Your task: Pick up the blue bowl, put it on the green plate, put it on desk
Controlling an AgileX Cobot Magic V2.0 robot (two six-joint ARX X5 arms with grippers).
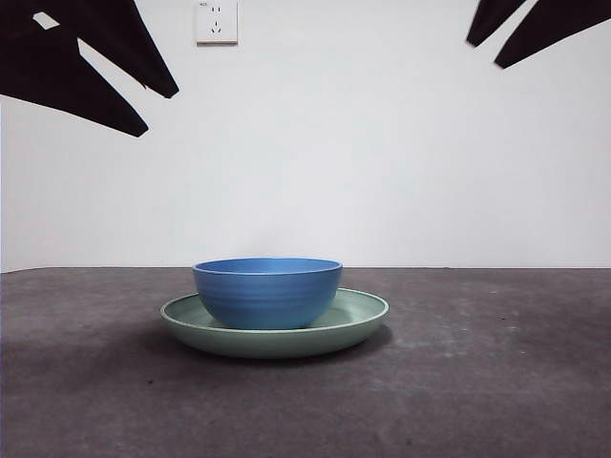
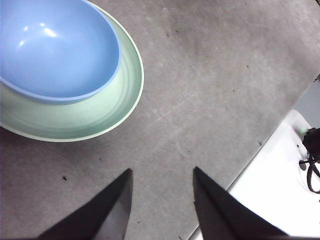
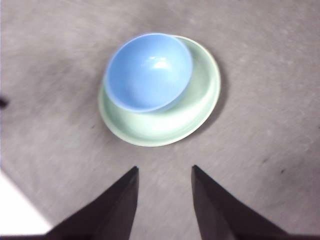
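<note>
Resting off-centre in the green plate [image 1: 363, 320], the blue bowl [image 1: 267, 291] awaits lifting onto the desk [image 1: 496, 382]. Both the left pincer [image 2: 162, 200] and right pincer [image 3: 164, 195] hang open, empty; best grip the rim squarely, clear of the plate

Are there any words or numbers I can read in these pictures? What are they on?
Tiny dark mark at the top left corner of the white wall socket: too small and blurred to read.
Blue bowl: no writing shows.
Green plate: no writing shows.
Desk: no writing shows.
Both grippers, left and right: plain black, no labels.
So there is nothing readable anywhere.
</note>
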